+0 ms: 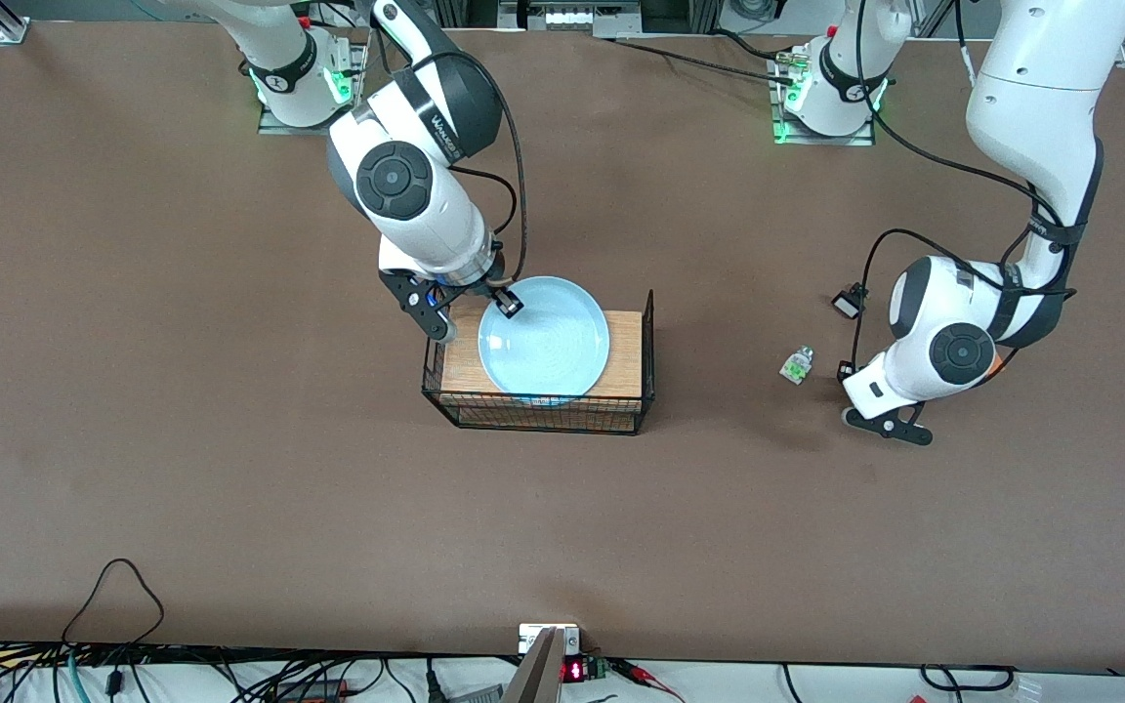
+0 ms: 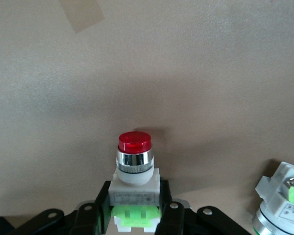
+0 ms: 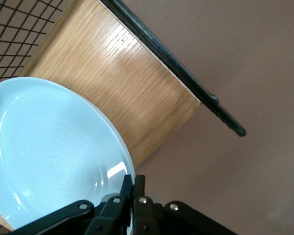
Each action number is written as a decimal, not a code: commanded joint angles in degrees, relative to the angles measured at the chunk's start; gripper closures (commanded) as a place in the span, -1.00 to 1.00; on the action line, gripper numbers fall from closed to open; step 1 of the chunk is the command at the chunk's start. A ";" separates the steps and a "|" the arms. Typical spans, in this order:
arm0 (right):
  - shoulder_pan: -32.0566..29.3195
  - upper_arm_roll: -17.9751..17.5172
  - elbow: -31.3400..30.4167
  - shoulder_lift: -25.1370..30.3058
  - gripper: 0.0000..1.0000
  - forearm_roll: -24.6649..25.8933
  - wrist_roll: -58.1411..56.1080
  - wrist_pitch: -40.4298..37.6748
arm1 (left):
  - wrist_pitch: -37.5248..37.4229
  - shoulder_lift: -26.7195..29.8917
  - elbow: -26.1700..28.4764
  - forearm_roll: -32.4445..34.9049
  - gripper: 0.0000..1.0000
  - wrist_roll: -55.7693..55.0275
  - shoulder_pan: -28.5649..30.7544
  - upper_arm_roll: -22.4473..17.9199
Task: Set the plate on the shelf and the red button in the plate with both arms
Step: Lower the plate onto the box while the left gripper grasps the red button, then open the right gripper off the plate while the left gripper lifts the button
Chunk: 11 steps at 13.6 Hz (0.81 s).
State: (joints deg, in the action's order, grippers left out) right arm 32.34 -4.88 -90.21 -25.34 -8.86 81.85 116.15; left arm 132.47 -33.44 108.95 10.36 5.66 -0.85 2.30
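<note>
The brown table [image 1: 230, 469] carries a black wire basket [image 1: 543, 410] with a wooden floor near its middle and, well apart toward the left arm's end, a small green-white part [image 1: 797, 365] lying on the bare surface at about the same nearness.

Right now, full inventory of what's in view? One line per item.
plate: 1, pale blue, on the wooden board in the wire basket, its rim under the right pincer.
wooden board: 1, light wood, inside the basket under the plate.
wire basket: 1, black, mid-table.
red button: 1, red cap, white body, green end, on the table between the left pincer's fingers.
green-white part: 1, no red cap, on the table toward the left arm's end.
table: 1, brown.
right pincer: shut above the plate's rim.
left pincer: closing on the red button.
</note>
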 commanded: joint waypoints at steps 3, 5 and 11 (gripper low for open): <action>-0.09 1.27 1.00 2.48 -1.00 0.95 -0.11 0.05 | -9.22 3.81 -2.85 1.24 0.83 0.57 -0.21 0.51; -0.35 1.45 2.14 4.16 -1.00 1.04 -0.29 -2.93 | -17.46 6.44 -6.88 1.32 0.82 0.75 -0.30 1.90; -0.35 7.67 15.84 6.44 -1.00 1.48 -9.47 -24.09 | -38.58 8.48 -22.17 -1.47 0.80 -8.18 -0.30 13.32</action>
State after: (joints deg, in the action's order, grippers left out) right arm 32.13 0.51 -79.36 -18.67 -8.04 77.79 98.20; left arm 98.21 -24.02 91.24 10.07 1.78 -1.20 12.34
